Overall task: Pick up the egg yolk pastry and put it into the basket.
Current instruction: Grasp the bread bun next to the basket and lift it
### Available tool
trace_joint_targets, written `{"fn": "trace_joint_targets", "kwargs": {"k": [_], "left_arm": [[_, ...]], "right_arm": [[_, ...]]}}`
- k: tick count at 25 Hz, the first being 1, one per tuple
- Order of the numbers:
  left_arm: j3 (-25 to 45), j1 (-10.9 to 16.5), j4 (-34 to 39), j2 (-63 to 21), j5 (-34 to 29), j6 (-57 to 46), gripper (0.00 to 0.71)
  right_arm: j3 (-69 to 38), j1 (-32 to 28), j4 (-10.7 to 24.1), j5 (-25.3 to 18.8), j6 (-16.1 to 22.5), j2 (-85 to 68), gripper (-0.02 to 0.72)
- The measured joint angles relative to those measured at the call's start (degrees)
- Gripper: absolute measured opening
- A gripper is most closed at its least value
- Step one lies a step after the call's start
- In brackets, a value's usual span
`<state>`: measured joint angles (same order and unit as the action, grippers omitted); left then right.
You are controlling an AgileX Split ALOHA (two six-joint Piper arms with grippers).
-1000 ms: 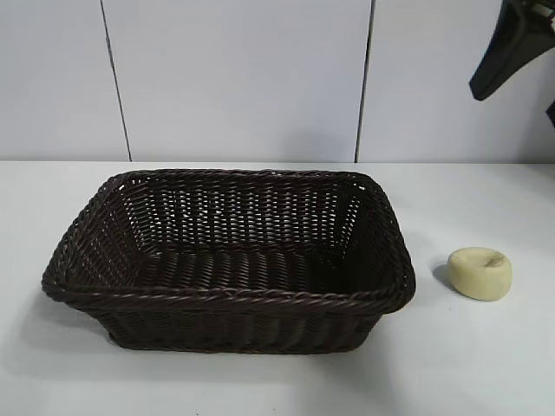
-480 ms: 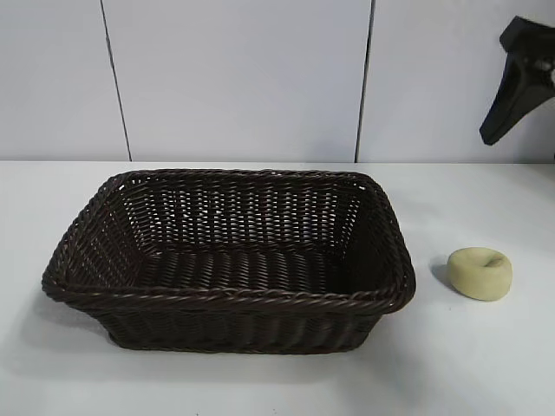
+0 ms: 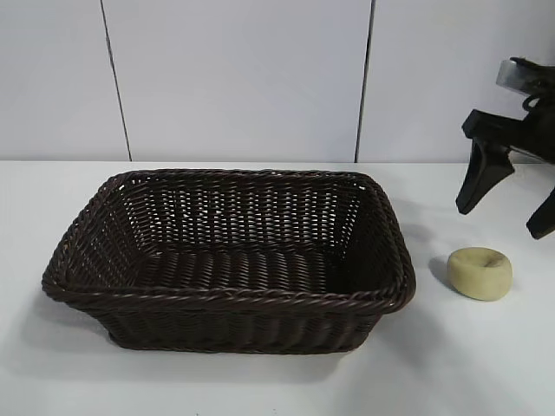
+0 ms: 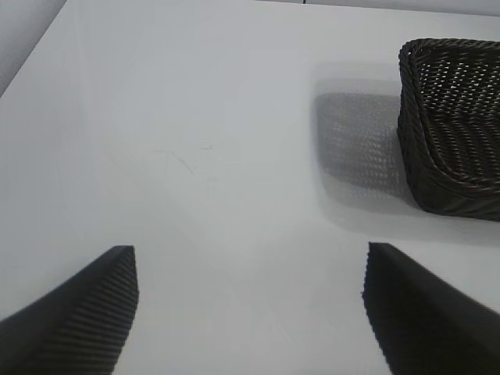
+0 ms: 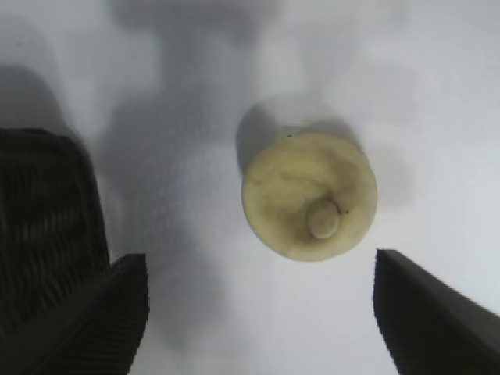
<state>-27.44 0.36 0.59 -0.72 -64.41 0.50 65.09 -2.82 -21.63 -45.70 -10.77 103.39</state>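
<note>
The egg yolk pastry point(image 3: 479, 273), a small pale-yellow puck with a dimple, lies on the white table right of the basket point(image 3: 230, 299), a large dark-brown woven one. My right gripper point(image 3: 506, 217) is open and empty, hanging above and just behind the pastry. In the right wrist view the pastry point(image 5: 309, 195) lies ahead of the spread fingers of the right gripper point(image 5: 262, 269), with the basket's corner point(image 5: 43, 226) beside one finger. My left gripper point(image 4: 250, 262) is open and empty over bare table, apart from the basket point(image 4: 453, 148); it does not show in the exterior view.
The white table point(image 3: 486, 364) runs to a pale panelled wall point(image 3: 243, 78) behind. Bare table lies in front of and to the right of the pastry.
My right gripper has come down from the top right corner toward the pastry, and both of its fingers now show. The pastry and basket have not moved.
</note>
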Motion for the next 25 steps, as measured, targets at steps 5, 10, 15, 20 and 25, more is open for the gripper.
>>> {"fn": "trace_joint_targets", "kwargs": {"k": [5, 10, 15, 20, 25], "left_arm": [[0.0, 0.0, 0.0, 0.0, 0.0, 0.0, 0.574], [0.0, 0.0, 0.0, 0.0, 0.0, 0.0, 0.574], [0.0, 0.0, 0.0, 0.0, 0.0, 0.0, 0.574], [0.0, 0.0, 0.0, 0.0, 0.0, 0.0, 0.574], [0.0, 0.0, 0.0, 0.0, 0.0, 0.0, 0.574]], "right_arm": [[0.2, 0.0, 0.0, 1.9, 0.0, 3.1, 0.568], [0.2, 0.0, 0.0, 3.9, 0.5, 5.8, 0.568], [0.2, 0.0, 0.0, 4.9, 0.6, 8.0, 0.568], [0.3, 0.0, 0.0, 5.1, 0.7, 8.7, 0.468], [0.3, 0.0, -0.1, 5.1, 0.7, 8.7, 0.106]]}}
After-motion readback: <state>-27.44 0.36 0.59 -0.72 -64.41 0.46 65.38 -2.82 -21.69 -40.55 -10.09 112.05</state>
